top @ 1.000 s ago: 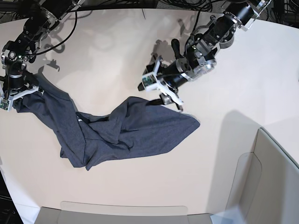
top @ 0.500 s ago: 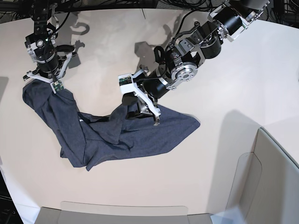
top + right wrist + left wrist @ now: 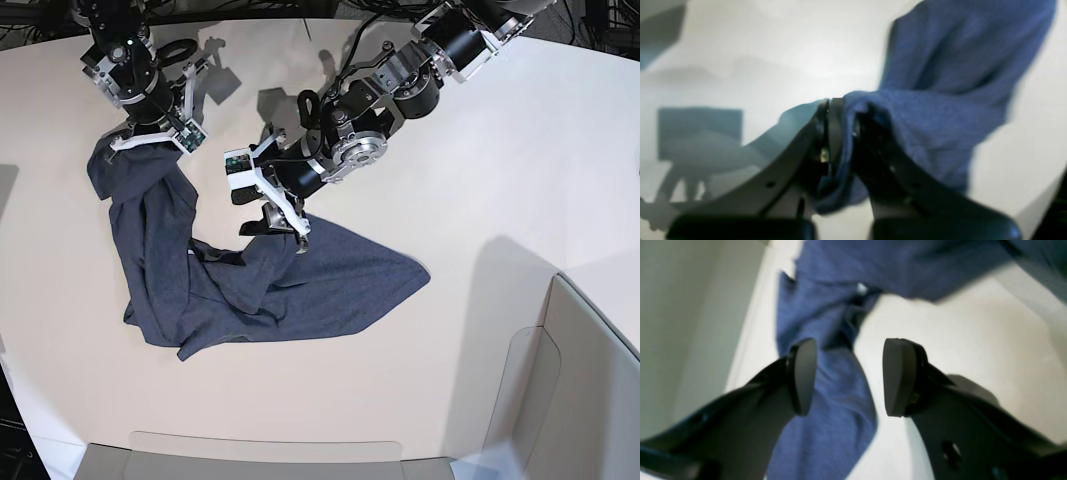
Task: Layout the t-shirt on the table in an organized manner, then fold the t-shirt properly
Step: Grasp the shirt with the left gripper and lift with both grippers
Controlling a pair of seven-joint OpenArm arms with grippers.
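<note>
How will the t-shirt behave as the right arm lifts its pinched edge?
Probably floppy: the t-shirt drapes in folds from the right gripper. It likely drags rather than slides cleanly, since most of it lies bunched on the table. It looks light.

Bright overhead light, sharp arm shadows on the table (image 3: pixel 500 150); both wrist views blurred

T-shirt (image 3: pixel 270 290) is dark heathered navy-blue, reads brighter blue on the wrist cams, with a small white mark near the neck. Worktop (image 3: pixel 480 180) plain off-white, no pattern. Fingers (image 3: pixel 803 376) matte black; bin wall (image 3: pixel 590 380) grey-beige.
</note>
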